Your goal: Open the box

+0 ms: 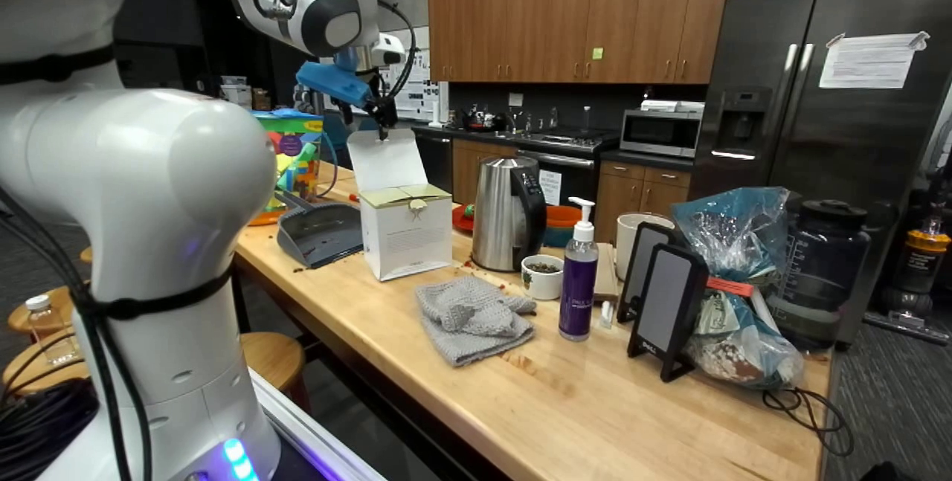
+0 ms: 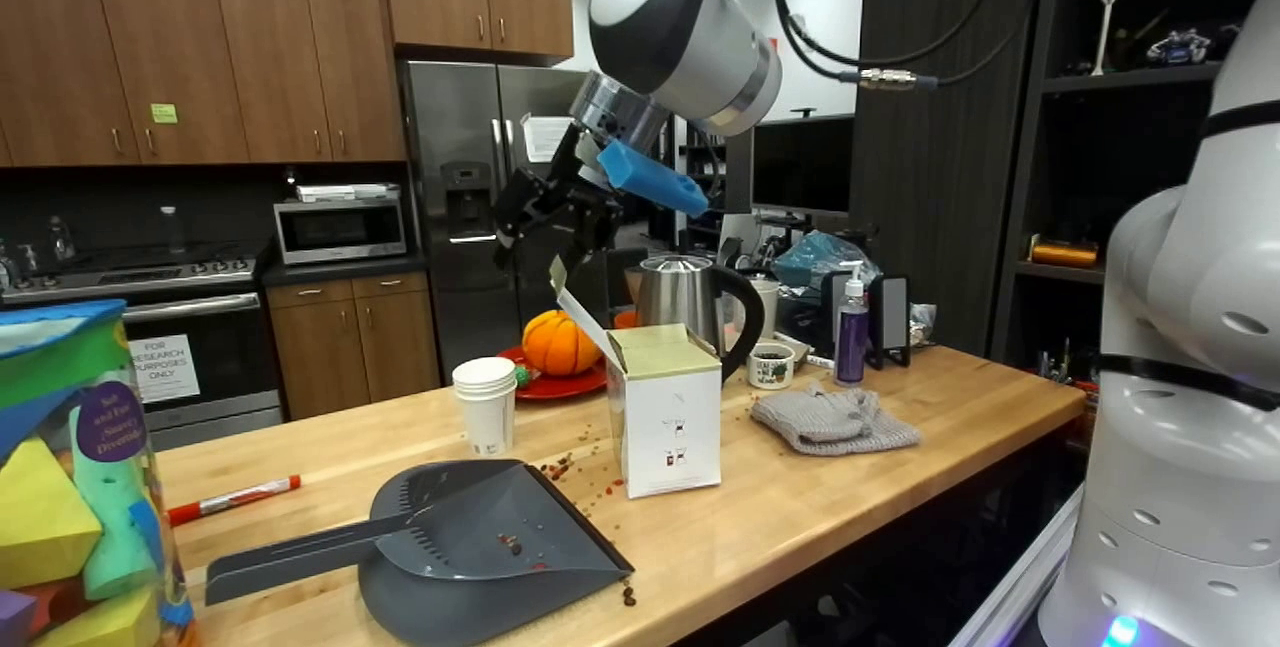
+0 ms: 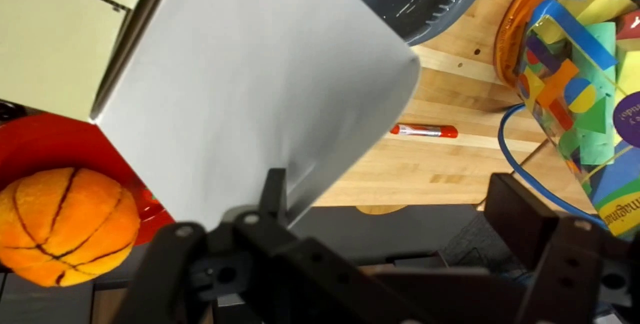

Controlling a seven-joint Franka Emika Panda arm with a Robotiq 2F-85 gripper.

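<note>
The white box [image 1: 407,243] stands upright on the wooden table in both exterior views [image 2: 672,427]. Its lid [image 1: 387,161] is raised and leans back from the box [image 2: 588,319]. The lid's white face fills much of the wrist view [image 3: 250,63]. Pale green inner flaps [image 3: 55,38] lie flat across the box top, so the inside is hidden. My gripper [image 1: 364,123] is at the lid's top edge, its fingers wide apart [image 3: 390,189]. One finger overlaps the lid near its end; I cannot tell whether it touches. Nothing is between the fingers. It also shows in an exterior view [image 2: 540,252].
A steel kettle [image 1: 500,213] stands close beside the box. A grey dustpan [image 2: 490,537], a red marker [image 2: 235,499], paper cups [image 2: 486,407], and a tub of coloured blocks [image 2: 80,487] are near. A plush pumpkin [image 2: 560,342] sits on a red plate. A grey cloth [image 1: 476,317] lies in front.
</note>
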